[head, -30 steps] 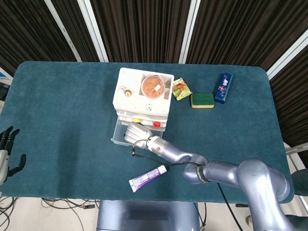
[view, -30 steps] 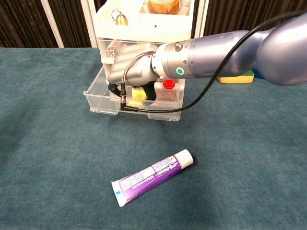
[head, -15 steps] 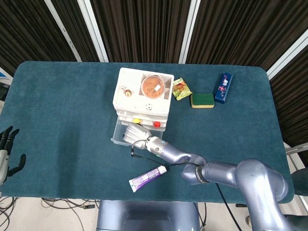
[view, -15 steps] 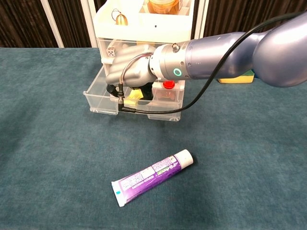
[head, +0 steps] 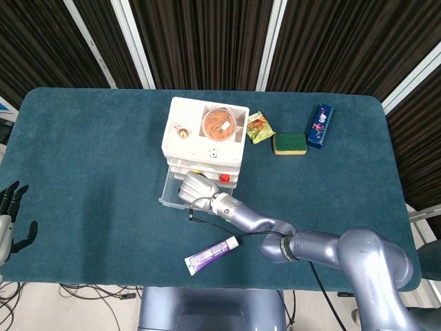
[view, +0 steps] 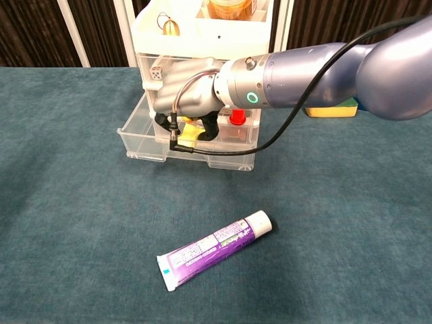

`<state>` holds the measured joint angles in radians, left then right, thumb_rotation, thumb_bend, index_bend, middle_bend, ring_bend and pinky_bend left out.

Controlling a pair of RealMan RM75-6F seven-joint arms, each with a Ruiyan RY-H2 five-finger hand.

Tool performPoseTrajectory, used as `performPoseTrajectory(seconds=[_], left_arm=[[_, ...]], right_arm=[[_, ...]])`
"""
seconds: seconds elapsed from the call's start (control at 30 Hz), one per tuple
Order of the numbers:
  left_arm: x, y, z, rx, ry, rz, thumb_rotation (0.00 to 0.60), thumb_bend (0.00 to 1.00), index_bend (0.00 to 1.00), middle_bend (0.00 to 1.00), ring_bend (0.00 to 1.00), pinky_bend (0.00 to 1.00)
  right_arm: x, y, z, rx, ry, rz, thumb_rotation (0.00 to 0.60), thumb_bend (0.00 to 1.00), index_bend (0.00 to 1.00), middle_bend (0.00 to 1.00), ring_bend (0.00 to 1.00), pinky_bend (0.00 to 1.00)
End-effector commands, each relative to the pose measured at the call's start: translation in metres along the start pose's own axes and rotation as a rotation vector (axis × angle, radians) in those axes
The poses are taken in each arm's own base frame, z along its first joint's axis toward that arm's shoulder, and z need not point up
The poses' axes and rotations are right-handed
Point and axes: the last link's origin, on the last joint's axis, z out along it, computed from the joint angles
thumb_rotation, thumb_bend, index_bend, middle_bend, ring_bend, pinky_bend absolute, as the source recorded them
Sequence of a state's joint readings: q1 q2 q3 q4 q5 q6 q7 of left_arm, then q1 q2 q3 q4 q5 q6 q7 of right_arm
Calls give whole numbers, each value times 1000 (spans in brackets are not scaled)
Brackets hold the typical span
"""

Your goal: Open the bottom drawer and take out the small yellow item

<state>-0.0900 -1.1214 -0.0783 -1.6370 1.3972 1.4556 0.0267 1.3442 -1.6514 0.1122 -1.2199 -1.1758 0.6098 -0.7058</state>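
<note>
The white drawer unit (head: pixel 205 148) stands mid-table with its clear bottom drawer (view: pixel 143 151) pulled out toward me. My right hand (view: pixel 187 100) reaches down into that drawer from above. Its dark fingertips pinch the small yellow item (view: pixel 191 137), which is tilted and raised a little off the drawer floor. In the head view the right hand (head: pixel 196 187) covers the open drawer (head: pixel 167 196), so the yellow item is mostly hidden there. My left hand (head: pixel 9 222) hangs off the table's left edge with its fingers spread and nothing in it.
A red-capped item (view: pixel 236 119) sits at the right of the same drawer. A purple toothpaste tube (view: pixel 214 249) lies in front of the unit. Behind and to the right are a snack packet (head: pixel 260 127), a green sponge (head: pixel 289 143) and a blue packet (head: pixel 320 125).
The yellow item stood flat in the drawer; the right hand's fingers have closed on it, tipped it and raised it slightly. The left hand has not moved.
</note>
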Motion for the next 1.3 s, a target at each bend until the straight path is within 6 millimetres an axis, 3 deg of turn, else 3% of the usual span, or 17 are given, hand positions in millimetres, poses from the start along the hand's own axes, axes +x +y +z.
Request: performPoseTrajectory(seconds=[0.03, 1.3], left_arm=[[0, 0, 0, 1, 0, -1, 600, 438, 54, 0, 0, 0], [1, -1, 1, 12, -1, -18, 600, 438, 55, 0, 0, 0]], right_arm=[[0, -1, 0, 2, -2, -1, 600, 396, 422, 1000, 1000, 1000], [7, -3, -4, -7, 43, 29, 600, 396, 500, 1000, 1000, 1000]])
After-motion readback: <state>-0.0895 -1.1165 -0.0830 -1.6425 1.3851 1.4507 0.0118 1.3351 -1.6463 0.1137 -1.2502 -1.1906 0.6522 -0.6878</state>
